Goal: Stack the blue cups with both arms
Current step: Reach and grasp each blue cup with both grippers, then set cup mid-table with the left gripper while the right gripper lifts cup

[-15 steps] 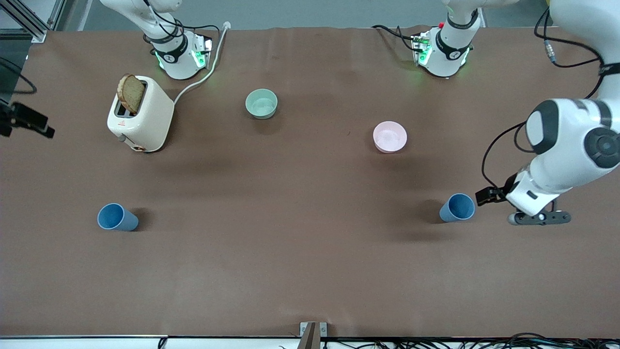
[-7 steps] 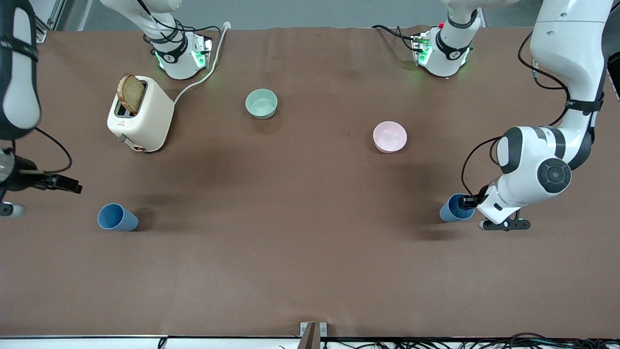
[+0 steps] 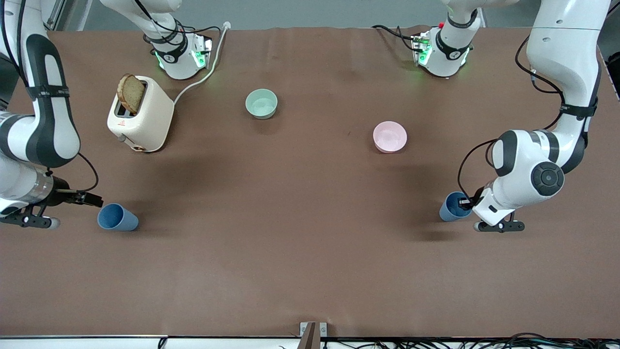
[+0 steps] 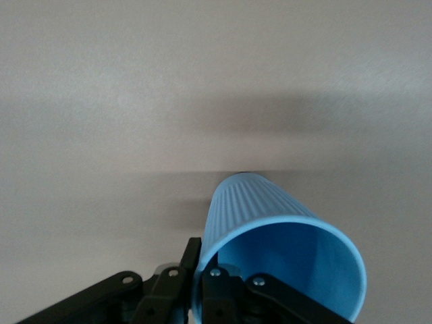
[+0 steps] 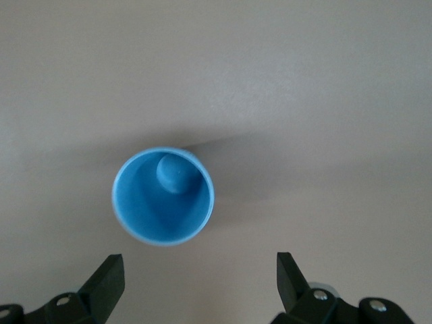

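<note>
our left gripper [image 4: 202,297] straddles one blue cup's [image 3: 453,206] rim at 3 o'clock, grip unclear, while our right gripper [image 5: 199,280] hangs wide near the other cup [image 3: 116,217] at 9 o'clock, ready to grasp.

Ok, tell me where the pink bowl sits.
The pink bowl sits mid-table toward the left arm's end, farther from the front camera than the blue cup.

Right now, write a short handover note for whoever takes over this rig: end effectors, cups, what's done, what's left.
Left end effector: down at the blue cup at the left arm's end, one finger inside the rim, one outside; whether it is clamped cannot be seen.
Right end effector: open, hovering beside the blue cup at the right arm's end, not touching it.
Both cups stand upright on the table, wide apart.
Done: both arms brought to their cups.
Left: grasp and lift each cup, bring them together, nest one in the other.
</note>
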`<state>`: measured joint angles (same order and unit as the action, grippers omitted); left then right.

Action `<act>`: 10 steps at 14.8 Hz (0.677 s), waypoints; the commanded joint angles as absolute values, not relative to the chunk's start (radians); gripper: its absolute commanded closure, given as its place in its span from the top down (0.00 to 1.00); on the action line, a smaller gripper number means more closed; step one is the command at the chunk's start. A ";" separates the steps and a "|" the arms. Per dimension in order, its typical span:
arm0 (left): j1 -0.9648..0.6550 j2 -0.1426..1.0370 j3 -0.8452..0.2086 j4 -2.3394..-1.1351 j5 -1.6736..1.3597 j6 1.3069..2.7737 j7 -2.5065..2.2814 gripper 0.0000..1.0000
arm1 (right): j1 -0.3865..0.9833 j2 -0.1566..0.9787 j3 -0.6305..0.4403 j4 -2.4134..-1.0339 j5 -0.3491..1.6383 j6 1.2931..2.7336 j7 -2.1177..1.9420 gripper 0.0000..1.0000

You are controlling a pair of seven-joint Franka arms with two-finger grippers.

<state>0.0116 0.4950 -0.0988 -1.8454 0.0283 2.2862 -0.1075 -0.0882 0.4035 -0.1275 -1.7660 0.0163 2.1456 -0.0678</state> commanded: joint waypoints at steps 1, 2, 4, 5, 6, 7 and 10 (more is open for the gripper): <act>-0.031 0.437 -0.153 -1.833 0.034 2.258 -0.246 0.00 | -0.084 0.454 -0.130 -1.764 0.015 2.203 -0.074 1.00; -0.047 0.428 -0.193 -1.816 0.034 2.217 -0.317 0.00 | -0.084 0.472 -0.129 -1.753 0.015 2.209 -0.074 1.00; -0.104 0.436 -0.268 -1.740 0.035 2.143 -0.510 0.00 | -0.081 0.521 -0.129 -1.715 0.024 2.212 -0.074 0.99; -0.162 0.442 -0.290 -1.711 0.044 2.128 -0.629 0.00 | -0.081 0.541 -0.129 -1.712 0.041 2.232 -0.083 0.99; -0.232 0.463 -0.291 -1.695 0.046 2.129 -0.725 0.00 | -0.081 0.554 -0.129 -1.712 0.063 2.267 -0.103 0.97; -0.295 0.483 -0.288 -1.671 0.048 2.128 -0.806 0.00 | -0.081 0.569 -0.129 -1.712 0.086 2.293 -0.130 0.94; -0.420 0.557 -0.288 -1.626 0.046 2.144 -0.960 0.00 | -0.080 0.591 -0.130 -1.710 0.126 2.301 -0.184 0.44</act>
<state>-0.3746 0.4794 -0.2966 -1.6906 0.0310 2.1472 -0.8888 -0.0821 0.5741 -0.1273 -1.7308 0.0959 2.3020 -0.1417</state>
